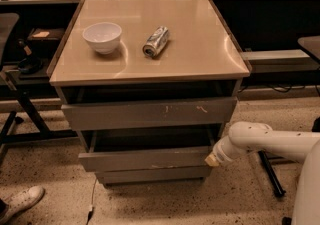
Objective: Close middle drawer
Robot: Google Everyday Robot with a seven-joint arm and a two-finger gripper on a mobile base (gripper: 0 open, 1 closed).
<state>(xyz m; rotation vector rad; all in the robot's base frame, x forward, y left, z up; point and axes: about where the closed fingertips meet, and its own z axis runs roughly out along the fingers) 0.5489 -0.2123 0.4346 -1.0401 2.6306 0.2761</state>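
The middle drawer (145, 159) is a wide, shallow grey drawer with a plain flat front. It stands out a short way from the cabinet, with a strip of dark interior (150, 139) showing behind the front. My gripper (211, 159) is at the end of the white arm that comes in from the right. Its tip is against the right end of the middle drawer's front. The taller grey front (150, 113) with orange scratch marks is above it. A shorter grey front (152, 174) is below it.
A white bowl (102, 36) and a can (155, 41) lying on its side rest on the beige cabinet top (195, 54). A black chair frame (20, 104) stands at the left, a white shoe (20, 201) at lower left, and a black stand leg (270, 174) at the right.
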